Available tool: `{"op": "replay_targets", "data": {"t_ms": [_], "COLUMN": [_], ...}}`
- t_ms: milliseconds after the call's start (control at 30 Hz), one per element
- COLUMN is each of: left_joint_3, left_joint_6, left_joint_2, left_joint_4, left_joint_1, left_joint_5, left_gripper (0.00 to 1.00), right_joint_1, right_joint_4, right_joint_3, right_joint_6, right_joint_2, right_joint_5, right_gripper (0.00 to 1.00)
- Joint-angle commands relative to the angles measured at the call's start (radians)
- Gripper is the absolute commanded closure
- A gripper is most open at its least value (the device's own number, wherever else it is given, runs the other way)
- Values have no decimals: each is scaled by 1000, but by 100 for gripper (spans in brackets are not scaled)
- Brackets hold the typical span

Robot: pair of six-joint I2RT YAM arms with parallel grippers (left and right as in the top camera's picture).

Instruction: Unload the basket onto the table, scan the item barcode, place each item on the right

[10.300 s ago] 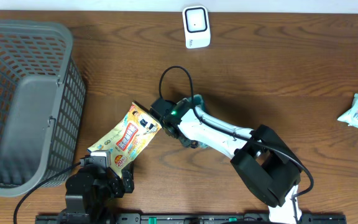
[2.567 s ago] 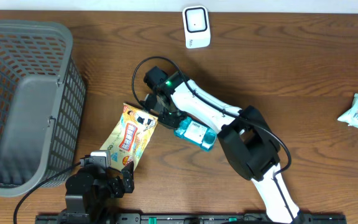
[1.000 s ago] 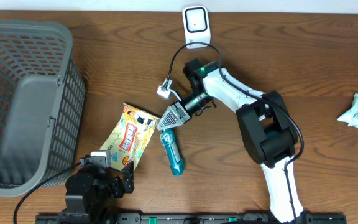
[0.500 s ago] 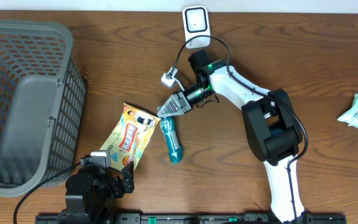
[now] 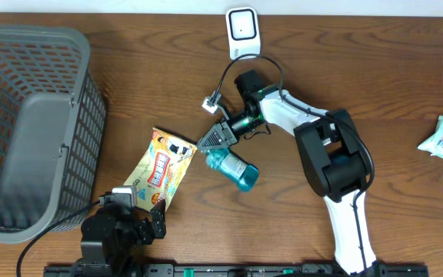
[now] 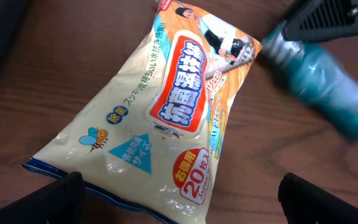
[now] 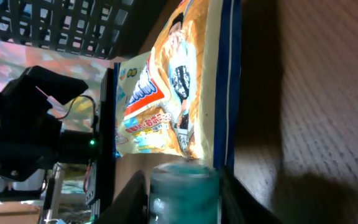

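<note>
— Teal plastic bottle [image 5: 235, 171]: where on the brown wooden desk [image 5: 375, 85]?
— Mid-desk, toward the near edge, just beside a yellow wipes packet [image 5: 158, 171]. Right gripper [image 5: 208, 148] is clamped on its narrow end; left gripper [image 6: 182, 202], at the near edge, stands wide apart, holding nothing.

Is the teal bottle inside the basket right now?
No, the right tool grips the teal bottle out beside the wipes pack, well apart from the basket.

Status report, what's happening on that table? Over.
Right gripper shut on teal plastic bottle. Left gripper open at yellow wipes pack. Bottle not yet at white scanner.
</note>
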Motion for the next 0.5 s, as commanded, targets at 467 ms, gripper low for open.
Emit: {"op": "replay_targets", "data": {"t_ms": [467], "left_joint_3": [-3], "left_joint_6": [2], "left_joint_2": [-1], "left_joint_4": [-29], "left_joint_1": [0], "left_joint_5": [-10], "left_gripper": [1], "right_joint_1": [8], "right_joint_4": [-398], "right_joint_3": [220], "right_joint_6": [1], "right_joint_2": [-118], "right_joint_5": [474], "right_gripper": [78]}}
